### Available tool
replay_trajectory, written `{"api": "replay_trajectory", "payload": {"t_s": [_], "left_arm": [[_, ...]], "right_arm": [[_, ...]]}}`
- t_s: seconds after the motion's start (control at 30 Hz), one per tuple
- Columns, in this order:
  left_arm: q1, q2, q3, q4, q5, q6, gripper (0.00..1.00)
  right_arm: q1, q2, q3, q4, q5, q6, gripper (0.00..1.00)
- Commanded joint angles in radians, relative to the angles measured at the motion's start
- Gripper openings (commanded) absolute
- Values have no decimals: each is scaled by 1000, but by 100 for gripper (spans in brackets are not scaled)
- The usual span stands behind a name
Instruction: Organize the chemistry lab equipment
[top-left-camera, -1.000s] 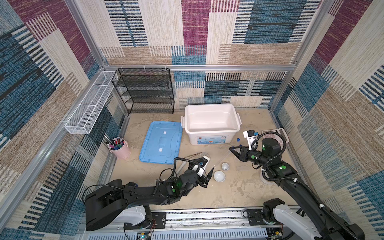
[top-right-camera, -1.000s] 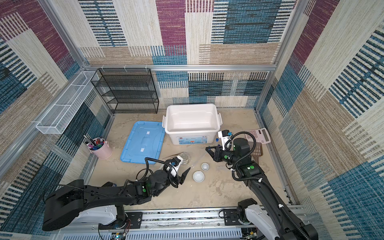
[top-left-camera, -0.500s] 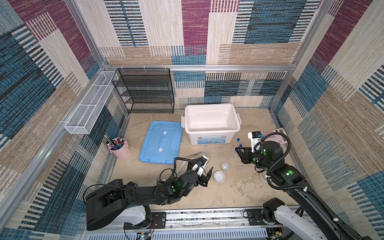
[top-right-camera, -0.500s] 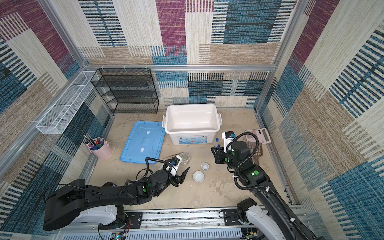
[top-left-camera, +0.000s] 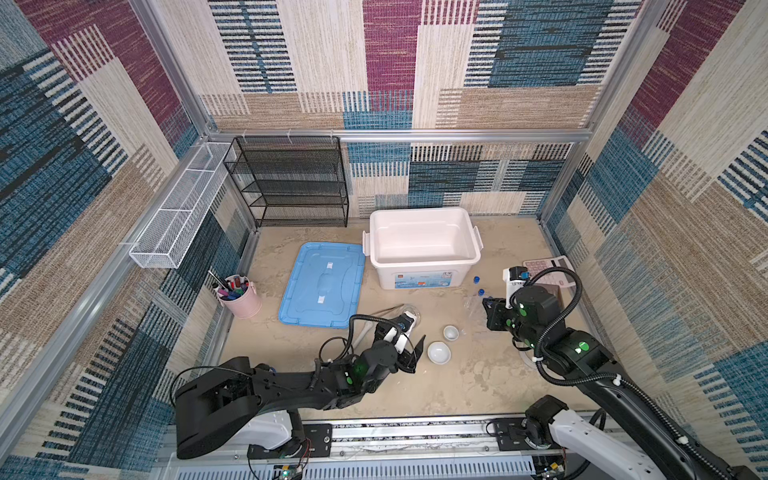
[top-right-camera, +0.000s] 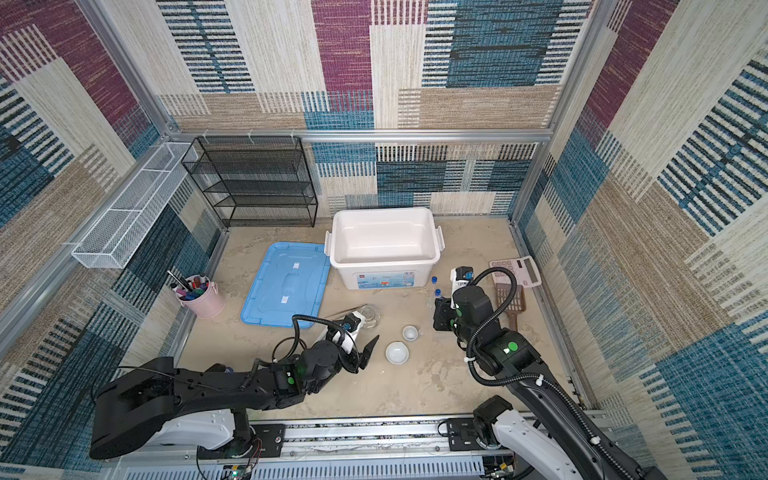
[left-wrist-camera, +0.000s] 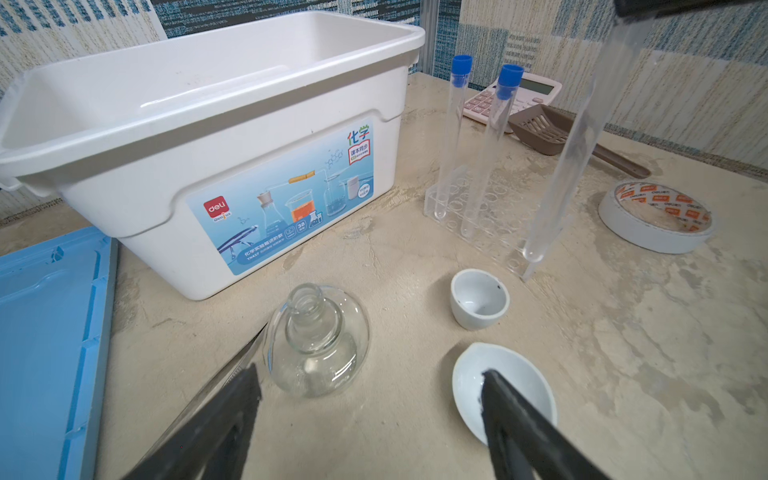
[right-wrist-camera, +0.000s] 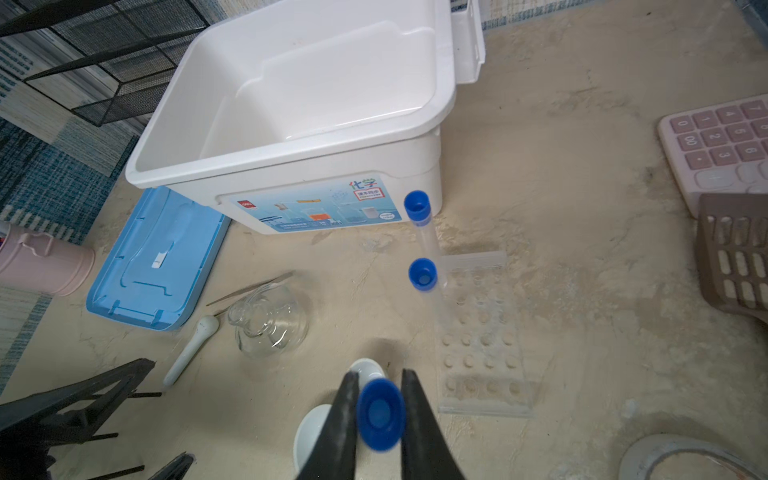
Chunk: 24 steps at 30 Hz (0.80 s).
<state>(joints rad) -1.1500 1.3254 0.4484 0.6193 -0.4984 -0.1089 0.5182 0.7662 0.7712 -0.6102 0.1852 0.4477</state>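
Note:
My right gripper (right-wrist-camera: 380, 374) is shut on the blue cap of a clear test tube (left-wrist-camera: 582, 137). The tube hangs upright, its lower end at the near end of the clear rack (left-wrist-camera: 494, 224); I cannot tell whether it sits in a hole. Two more capped tubes (left-wrist-camera: 451, 137) (left-wrist-camera: 490, 145) stand in the rack's far end. My left gripper (left-wrist-camera: 370, 378) is open, low over the table between the glass flask (left-wrist-camera: 318, 340) and the shallow white dish (left-wrist-camera: 519, 370). A small white cup dish (left-wrist-camera: 479, 298) stands beyond. The pestle (right-wrist-camera: 189, 351) and tweezers (right-wrist-camera: 249, 286) lie beside the flask.
The white bin (top-left-camera: 422, 262) stands open behind, with its blue lid (top-left-camera: 320, 286) flat to its left. A pink cup of pens (top-left-camera: 239, 299) is at the far left. A calculator (top-left-camera: 548, 270), brown scoop (top-right-camera: 513, 299) and tape roll (left-wrist-camera: 656, 216) lie right of the rack.
My right arm has drawn back to the right and turned downward, bringing the tube upright over the rack. The left gripper has stayed almost still.

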Motion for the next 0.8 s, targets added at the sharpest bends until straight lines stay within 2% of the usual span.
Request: {"api": "replay_trajectory", "payload": {"t_s": [0.0, 0.47, 0.77], "left_arm": [[-1, 10, 4, 13, -21, -12, 86], [-1, 28, 7, 10, -23, -18, 86], [-1, 26, 4, 4, -22, -21, 86]], "right_arm": [[12, -1, 17, -35, 113, 24, 4], [134, 31, -7, 7, 375, 83, 4], [172, 7, -90, 127, 436, 88, 4]]}}
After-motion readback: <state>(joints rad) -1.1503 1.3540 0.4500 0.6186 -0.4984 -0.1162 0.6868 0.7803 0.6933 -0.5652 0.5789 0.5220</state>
